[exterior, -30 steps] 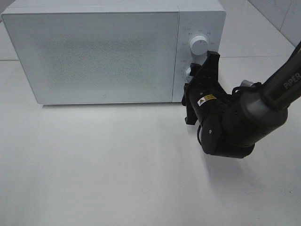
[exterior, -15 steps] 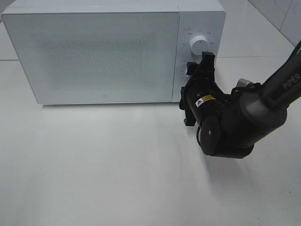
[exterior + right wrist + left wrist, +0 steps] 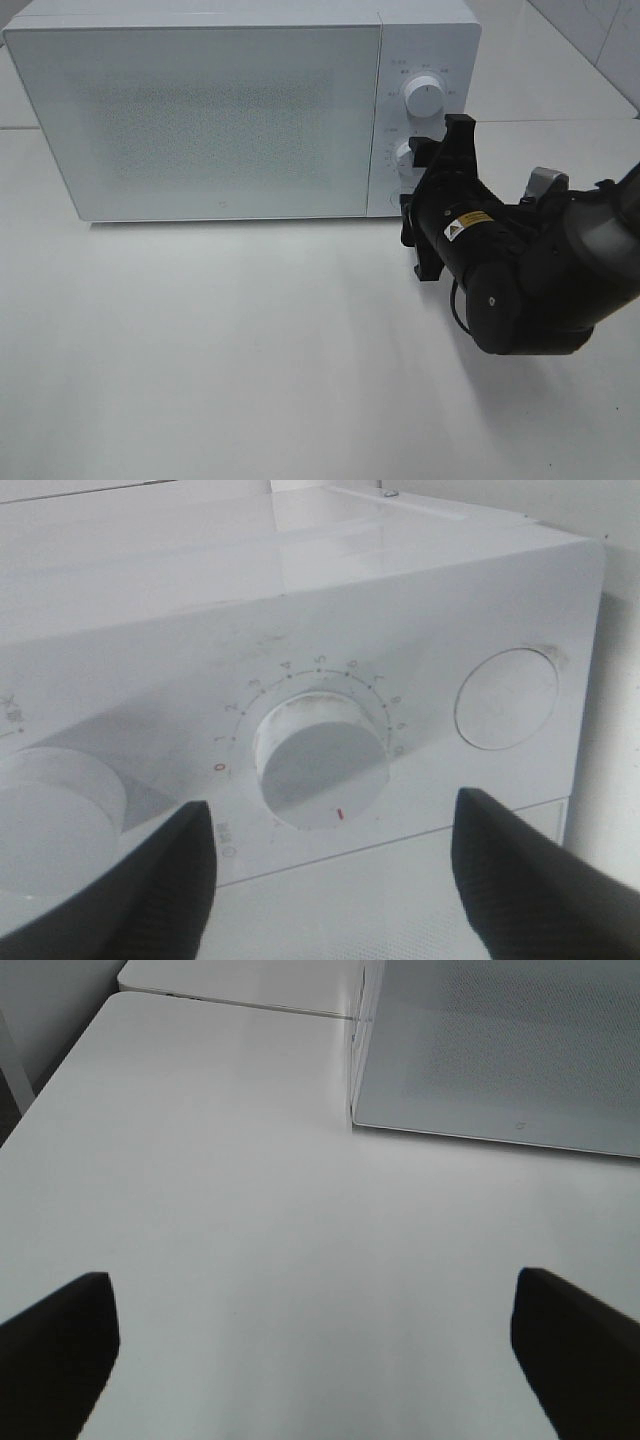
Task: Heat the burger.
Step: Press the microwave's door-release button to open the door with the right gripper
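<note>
The burger is out of view; the white microwave [image 3: 220, 110] has its door shut. My right gripper [image 3: 440, 140] hovers just in front of the control panel, level with the lower knob [image 3: 405, 157]. In the right wrist view the right gripper [image 3: 325, 815] is open, its fingers on either side of that timer knob [image 3: 320, 765] and a little short of it, touching nothing. The left gripper [image 3: 312, 1290] is open over bare table, with the microwave's corner [image 3: 360, 1110] ahead of it. It does not show in the high view.
On the panel there is an upper knob [image 3: 424, 97] and a round button [image 3: 505, 698] beside the timer knob. The white table [image 3: 200, 340] stretches in front of the microwave. A tiled wall stands at the far right.
My right gripper has backed off from the lower knob towards the right, its jaws wider apart; the knob now shows beside it. The left gripper stays as it was.
</note>
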You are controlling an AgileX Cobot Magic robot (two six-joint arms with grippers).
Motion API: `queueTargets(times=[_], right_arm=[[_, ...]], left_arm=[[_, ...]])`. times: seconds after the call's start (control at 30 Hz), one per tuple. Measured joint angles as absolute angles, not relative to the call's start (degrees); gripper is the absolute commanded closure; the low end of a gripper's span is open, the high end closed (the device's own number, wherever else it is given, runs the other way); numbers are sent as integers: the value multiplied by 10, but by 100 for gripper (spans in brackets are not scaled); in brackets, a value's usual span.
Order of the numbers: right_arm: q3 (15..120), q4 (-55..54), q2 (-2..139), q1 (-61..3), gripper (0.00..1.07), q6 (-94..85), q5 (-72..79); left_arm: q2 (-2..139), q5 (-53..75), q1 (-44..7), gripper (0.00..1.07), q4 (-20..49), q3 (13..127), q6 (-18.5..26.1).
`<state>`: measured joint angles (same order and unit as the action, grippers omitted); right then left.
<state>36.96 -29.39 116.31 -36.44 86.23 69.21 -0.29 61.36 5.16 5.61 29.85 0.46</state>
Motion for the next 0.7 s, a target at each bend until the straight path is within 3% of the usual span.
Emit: queueTargets(times=[0.27,0.53,0.7], right_arm=[[299,-279,1102,-364,44,831,693],[239,-277,1015,-364,44,688,693],[234,-277,929,-364,44,526,561]], left_arm=[[-3,614,52,6,56,299,5],[-3,614,52,6,56,299,5],[-3,614,52,6,56,299,5]])
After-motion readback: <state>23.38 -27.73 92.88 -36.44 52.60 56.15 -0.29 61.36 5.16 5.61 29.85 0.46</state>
